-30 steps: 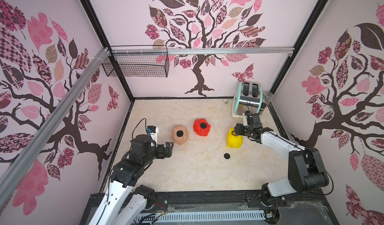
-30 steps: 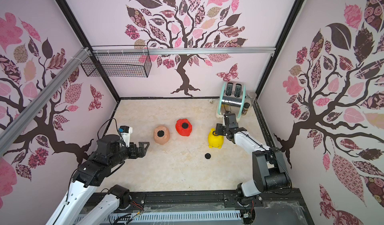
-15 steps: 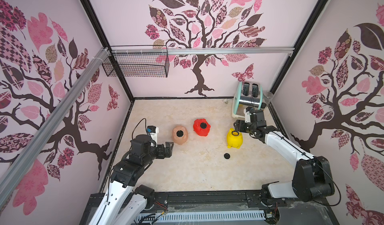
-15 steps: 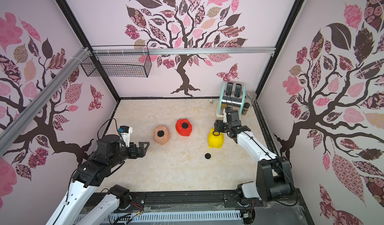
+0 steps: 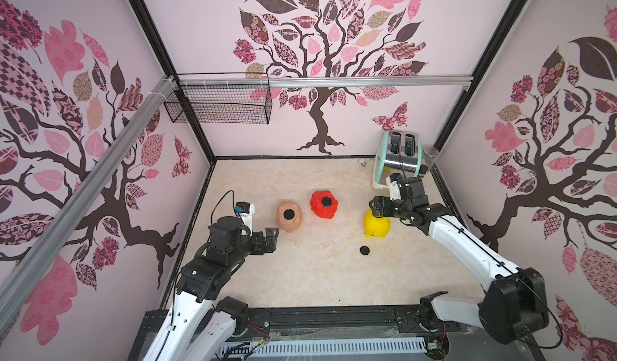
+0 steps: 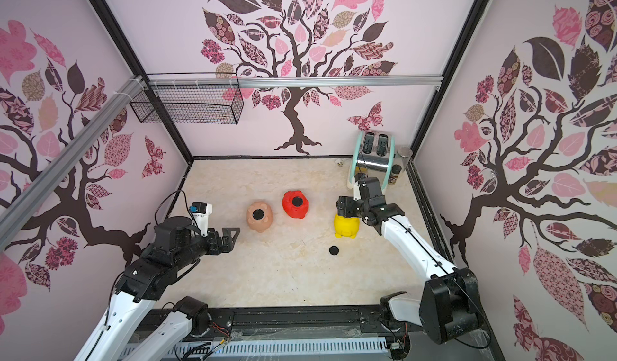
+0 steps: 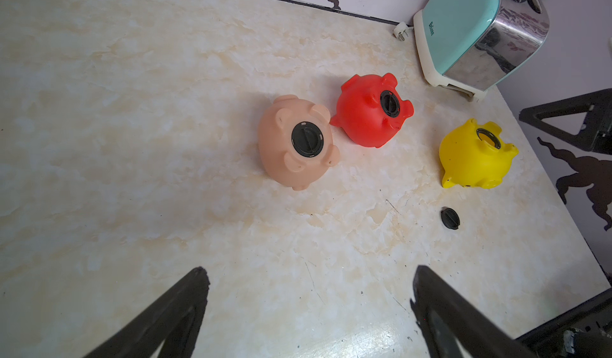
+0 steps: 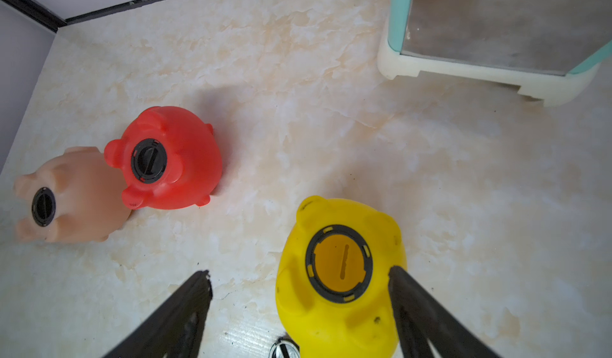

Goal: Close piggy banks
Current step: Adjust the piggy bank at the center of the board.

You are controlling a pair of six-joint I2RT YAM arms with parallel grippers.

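Left tool (image 7: 309, 273) spread wide, empty; right tool (image 8: 298, 271) wide over yellow piggy bank (image 8: 344, 320).

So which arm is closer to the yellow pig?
Right. The right gripper hovers directly over the yellow pig; the left gripper sits across the table, beyond the peach pig.

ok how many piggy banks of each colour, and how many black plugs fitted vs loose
peach-pink piggy bank: 1
red piggy bank: 1
yellow piggy bank: 1
fitted black plugs: 2
loose black plug: 1
total: 6
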